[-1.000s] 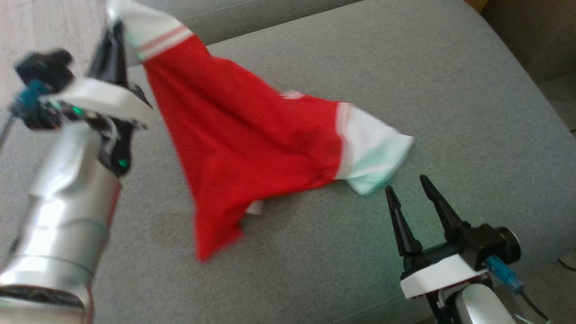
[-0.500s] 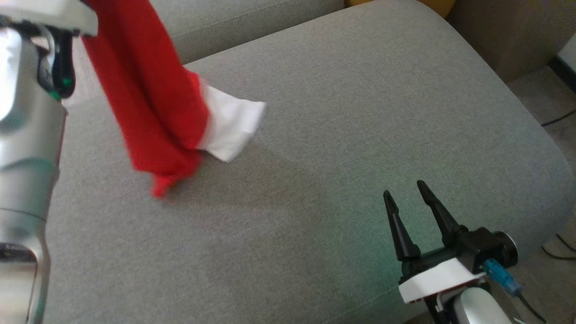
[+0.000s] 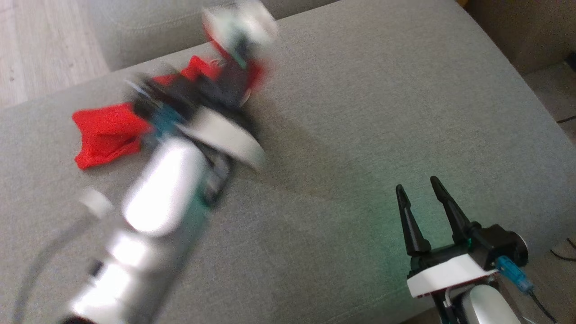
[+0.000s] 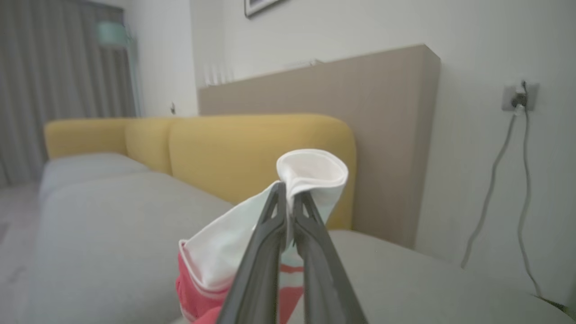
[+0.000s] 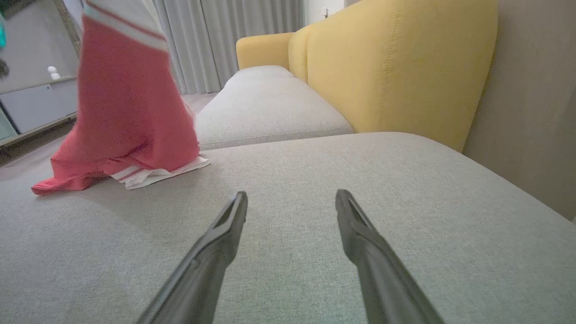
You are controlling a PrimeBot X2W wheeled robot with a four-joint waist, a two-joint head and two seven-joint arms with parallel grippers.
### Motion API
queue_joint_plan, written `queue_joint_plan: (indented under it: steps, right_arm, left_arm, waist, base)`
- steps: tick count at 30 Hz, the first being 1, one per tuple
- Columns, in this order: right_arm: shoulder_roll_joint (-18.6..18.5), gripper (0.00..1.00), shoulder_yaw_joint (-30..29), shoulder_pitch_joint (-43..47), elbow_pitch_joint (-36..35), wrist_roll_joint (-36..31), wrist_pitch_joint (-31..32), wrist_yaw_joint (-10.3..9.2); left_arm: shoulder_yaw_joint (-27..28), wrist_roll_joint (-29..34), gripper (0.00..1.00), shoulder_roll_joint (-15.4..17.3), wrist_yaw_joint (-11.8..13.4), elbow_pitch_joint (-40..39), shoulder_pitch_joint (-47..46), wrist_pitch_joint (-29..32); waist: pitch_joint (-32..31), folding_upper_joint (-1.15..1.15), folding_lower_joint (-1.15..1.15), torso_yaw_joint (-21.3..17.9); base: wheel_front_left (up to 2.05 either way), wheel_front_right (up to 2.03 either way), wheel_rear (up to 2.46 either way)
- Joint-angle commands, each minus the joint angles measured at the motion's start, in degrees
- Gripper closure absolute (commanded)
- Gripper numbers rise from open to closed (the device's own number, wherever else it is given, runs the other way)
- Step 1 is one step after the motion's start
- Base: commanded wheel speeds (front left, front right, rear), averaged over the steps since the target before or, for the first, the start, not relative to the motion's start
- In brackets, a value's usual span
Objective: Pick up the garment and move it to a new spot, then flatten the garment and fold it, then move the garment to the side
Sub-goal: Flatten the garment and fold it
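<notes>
Red garment (image 5: 128, 103) hangs long-axis vertical from the left gripper (image 4: 287, 193), which is pinched shut on its white edge, hem touching the cushion (image 5: 405, 180) far left. The right gripper (image 3: 422, 189), spread and empty, sits well apart, near right.

Left arm (image 3: 157, 211) blurred, reaching from 7 toward 12 o'clock; left claw (image 4: 288, 191) clamped on garment (image 4: 315, 168). Right claw (image 3: 416, 183) at 4 o'clock, jaws apart, pointing 12.

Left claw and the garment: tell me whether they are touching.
Touching. The left wrist view shows the left claw shut on the garment, with the white edge pinched in it and bulging out beyond.
</notes>
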Motion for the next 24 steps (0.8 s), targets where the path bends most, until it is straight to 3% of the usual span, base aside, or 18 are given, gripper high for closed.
queue_joint_plan:
  steps: [1,7,13,14,15,16,24]
  right_arm:
    - [0.3,0.00,1.0,-0.9,-1.9,0.6,-0.6,0.39]
    - [0.3,0.00,1.6,-2.3,-1.4,1.4,-0.6,0.39]
    - [0.3,0.00,2.4,-2.8,-0.4,2.9,-0.6,0.39]
    - [0.3,0.00,2.5,-2.8,-0.2,3.0,-0.6,0.39]
    - [0.3,0.00,2.6,-2.8,-0.1,3.1,-0.6,0.39]
    - [0.3,0.00,2.6,-2.9,0.0,3.2,-0.6,0.39]
    - [0.3,0.00,1.9,-3.1,0.3,3.7,-0.6,0.39]
  left_arm:
    - [-0.2,0.7,1.00,0.2,0.0,-3.4,-0.4,0.6]
    - [-10.1,0.7,1.00,-4.4,0.2,-6.3,8.9,2.7]
    - [-21.2,-2.6,1.00,-5.2,-0.4,-6.6,10.8,1.8]
    - [-22.7,-3.9,0.96,-5.2,-0.6,-6.7,10.9,1.7]
    - [-24.1,-5.2,0.68,-5.2,-0.6,-6.5,11.0,2.0]
    - [-25.5,-6.0,0.00,-5.2,-0.4,-5.7,10.8,2.8]
    - [-31.1,-10.9,0.00,-5.2,-0.3,-1.6,9.8,9.3]
  waist:
    - [0.7,0.00,0.00,0.5]
    - [2.5,0.00,0.00,0.2]
    - [3.8,0.00,0.00,-2.1]
    - [3.9,0.00,0.00,-2.4]
    - [4.1,0.00,0.00,-2.7]
    - [4.2,0.00,0.00,-3.0]
    - [4.2,0.00,0.00,-4.0]
  base:
    - [0.00,0.00,0.00]
    - [0.00,0.00,0.00]
    - [0.00,0.00,0.00]
    - [0.00,0.00,0.00]
    - [0.00,0.00,0.00]
    - [0.00,0.00,0.00]
    - [0.00,0.00,0.00]
